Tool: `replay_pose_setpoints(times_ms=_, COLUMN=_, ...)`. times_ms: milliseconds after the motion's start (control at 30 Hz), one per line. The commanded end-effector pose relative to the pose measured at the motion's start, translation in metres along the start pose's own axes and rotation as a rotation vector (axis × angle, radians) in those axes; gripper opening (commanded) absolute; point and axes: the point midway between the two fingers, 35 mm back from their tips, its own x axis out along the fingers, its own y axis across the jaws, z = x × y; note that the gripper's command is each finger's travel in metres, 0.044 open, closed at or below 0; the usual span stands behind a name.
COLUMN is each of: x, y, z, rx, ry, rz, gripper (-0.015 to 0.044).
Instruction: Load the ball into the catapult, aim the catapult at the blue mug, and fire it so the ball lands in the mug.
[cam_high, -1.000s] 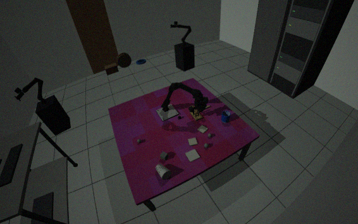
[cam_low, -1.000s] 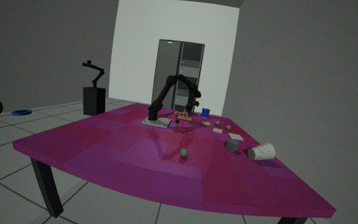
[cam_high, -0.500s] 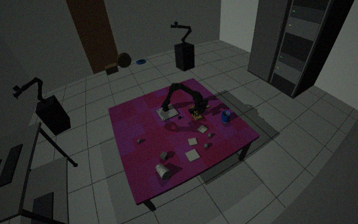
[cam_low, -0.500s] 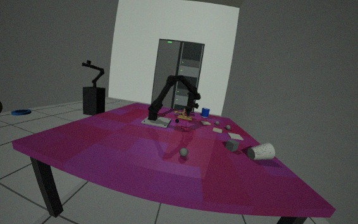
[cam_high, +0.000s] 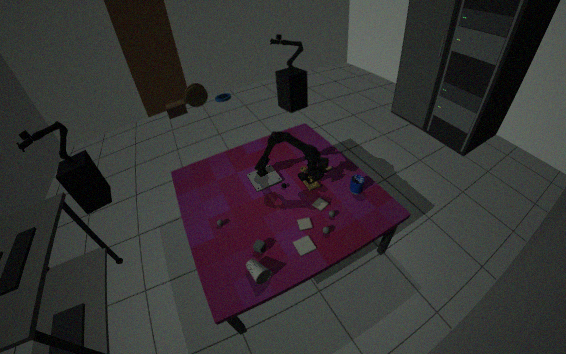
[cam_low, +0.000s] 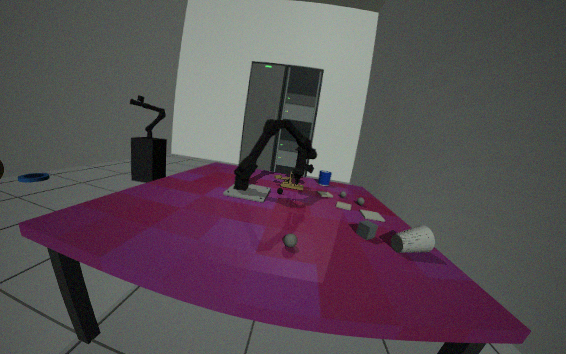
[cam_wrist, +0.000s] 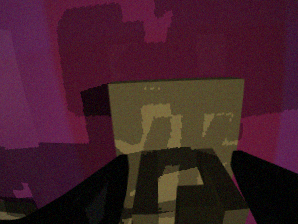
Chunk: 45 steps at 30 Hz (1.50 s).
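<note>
The yellow catapult (cam_high: 312, 185) (cam_low: 292, 186) (cam_wrist: 190, 95) stands on the table beside the arm's base. My gripper (cam_high: 312, 175) (cam_low: 297, 181) (cam_wrist: 180, 160) is down over it, partly closed but still open, with one finger on each side of its upright parts. Any contact is too dark to tell. The blue mug (cam_high: 356, 187) (cam_low: 325, 178) stands beyond the catapult, near the table's edge. A small dark ball (cam_high: 284, 185) (cam_low: 280, 191) lies between the arm's base and the catapult. The catapult's cup is hidden.
Grey balls (cam_high: 332, 213) (cam_high: 326, 230) (cam_high: 220, 223) (cam_low: 290, 240) and pale flat tiles (cam_high: 304, 223) (cam_high: 304, 245) (cam_low: 372, 215) lie on the table. A grey cube (cam_high: 259, 246) (cam_low: 367, 230) and a tipped white cup (cam_high: 258, 271) (cam_low: 415, 240) lie farther off.
</note>
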Motion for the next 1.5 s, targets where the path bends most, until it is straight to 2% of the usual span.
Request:
replay_pose_setpoints(times_ms=0, x=0.000, y=0.000, z=0.000, rx=0.000, ry=0.000, rz=0.001, gripper=0.0204)
replay_pose_setpoints(times_ms=67, x=0.000, y=0.000, z=0.000, rx=0.000, ry=0.000, rz=0.001, gripper=0.0151)
replay_pose_setpoints(times_ms=267, x=0.000, y=0.000, z=0.000, rx=0.000, ry=0.000, rz=0.001, gripper=0.0111)
replay_pose_setpoints(times_ms=300, x=-0.003, y=0.000, z=0.000, rx=0.000, ry=0.000, rz=0.001, gripper=0.0085)
replay_pose_setpoints(times_ms=400, x=-0.039, y=0.001, z=0.001, rx=0.001, ry=0.000, rz=0.000, gripper=0.0006)
replay_pose_setpoints(times_ms=433, x=-0.047, y=0.000, z=0.000, rx=0.001, ry=0.000, rz=-0.001, gripper=0.0000)
replay_pose_setpoints(times_ms=600, x=-0.050, y=0.000, z=0.000, rx=-0.022, ry=0.000, rz=-0.001, gripper=0.0000)
replay_pose_setpoints(times_ms=1333, x=-0.047, y=0.015, z=-0.003, rx=-0.776, ry=0.005, rz=0.000, gripper=0.0000)
replay_pose_setpoints(times_ms=1467, x=-0.047, y=0.021, z=-0.006, rx=-0.827, ry=0.006, rz=0.001, gripper=0.0000)
